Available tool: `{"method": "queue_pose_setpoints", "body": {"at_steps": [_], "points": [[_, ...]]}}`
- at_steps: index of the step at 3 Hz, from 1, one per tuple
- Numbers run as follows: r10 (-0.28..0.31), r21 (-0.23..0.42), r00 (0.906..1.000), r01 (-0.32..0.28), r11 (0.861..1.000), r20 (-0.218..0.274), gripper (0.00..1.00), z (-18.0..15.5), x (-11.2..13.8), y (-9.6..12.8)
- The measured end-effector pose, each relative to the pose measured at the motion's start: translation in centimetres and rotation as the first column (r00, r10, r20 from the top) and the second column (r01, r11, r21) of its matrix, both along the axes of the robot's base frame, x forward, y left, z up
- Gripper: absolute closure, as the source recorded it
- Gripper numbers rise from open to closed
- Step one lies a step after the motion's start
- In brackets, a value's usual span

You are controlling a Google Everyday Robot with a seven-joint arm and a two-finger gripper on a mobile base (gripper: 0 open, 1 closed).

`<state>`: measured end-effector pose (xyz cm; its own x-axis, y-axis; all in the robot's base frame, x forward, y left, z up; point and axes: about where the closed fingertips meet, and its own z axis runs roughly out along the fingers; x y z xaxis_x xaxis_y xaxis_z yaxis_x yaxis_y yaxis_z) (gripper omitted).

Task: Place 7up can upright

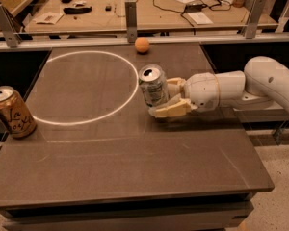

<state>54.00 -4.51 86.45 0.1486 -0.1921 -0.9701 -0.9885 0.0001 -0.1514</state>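
The 7up can (153, 87) sits right of the tabletop's (135, 172) middle, just outside the right rim of a white circle (89, 51) drawn on the surface. Its long axis runs nearly vertical with a slight lean. The silver top points up and a little to 11 o'clock, and the base is at 5 o'clock. Whether the base touches the tabletop cannot be told.

The hand (161, 98) comes in from 3 o'clock and grasps the 7up can. One pale finger lies low across the near side by the base, and the other sits behind the upper right side. The white arm (241, 86) stretches away toward 3 o'clock, past the tabletop's right edge.

At 12 o'clock from the 7up can, near the far edge, lies an orange ball (142, 44), well apart from the can. At 9 o'clock the circle takes up the left half of the tabletop. Beyond it, between 8 and 9 o'clock, a gold can (12, 112) stands at the left edge with its top tipped to the left, its black script facing the camera. The ground around the 7up can is bare apart from the hand's fingers.

Behind the tabletop runs a rail with a metal post (130, 16), and past it a bench (111, 20) carries cables and papers.
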Motion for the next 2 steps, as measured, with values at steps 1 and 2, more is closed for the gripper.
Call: {"method": "queue_pose_setpoints", "body": {"at_steps": [1, 2], "points": [[-0.01, 0.028, 0.9995, 0.011, 1.0, -0.029, 1.0, -0.33, -0.01, 0.07], [-0.063, 0.067, 0.9934, 0.069, 0.995, -0.096, 1.0, -0.9, 0.05, -0.44]]}}
